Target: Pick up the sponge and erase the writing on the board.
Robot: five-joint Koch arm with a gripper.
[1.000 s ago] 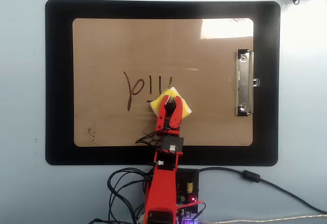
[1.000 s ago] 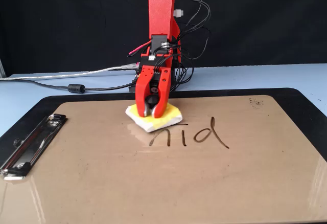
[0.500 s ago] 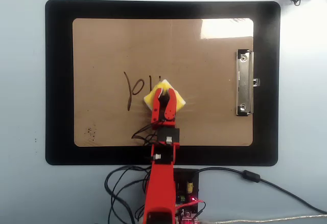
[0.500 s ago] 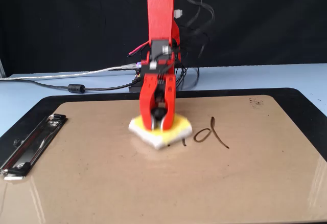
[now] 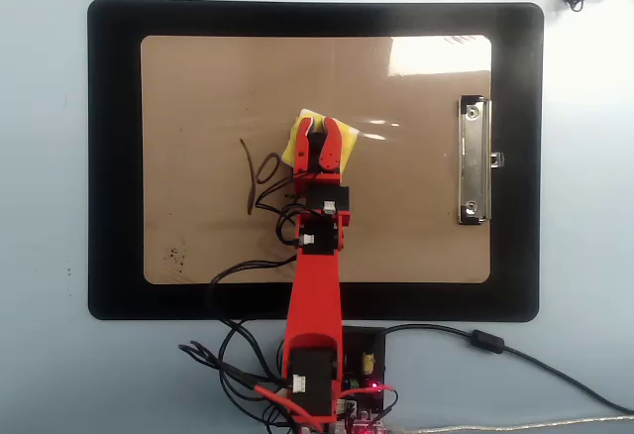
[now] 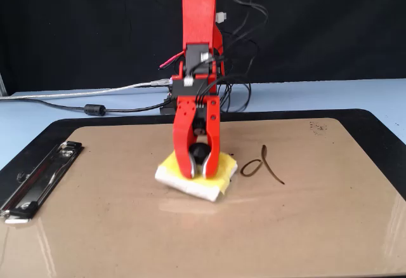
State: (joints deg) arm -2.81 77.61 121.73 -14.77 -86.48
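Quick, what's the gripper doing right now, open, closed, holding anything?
Gripper: closed on the black knob of the sponge, which rests on the board.

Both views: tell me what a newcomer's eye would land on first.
The bright red arm's gripper stands out first, closed around the black knob of the yellow sponge at the middle of the tan board. Next comes the dark writing, just left of the sponge in the overhead view. The silver clip sits at the board's right edge there.

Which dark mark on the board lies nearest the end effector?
The looped writing beside the sponge is nearest; the faint speckled smudge sits far off, near the board corner.
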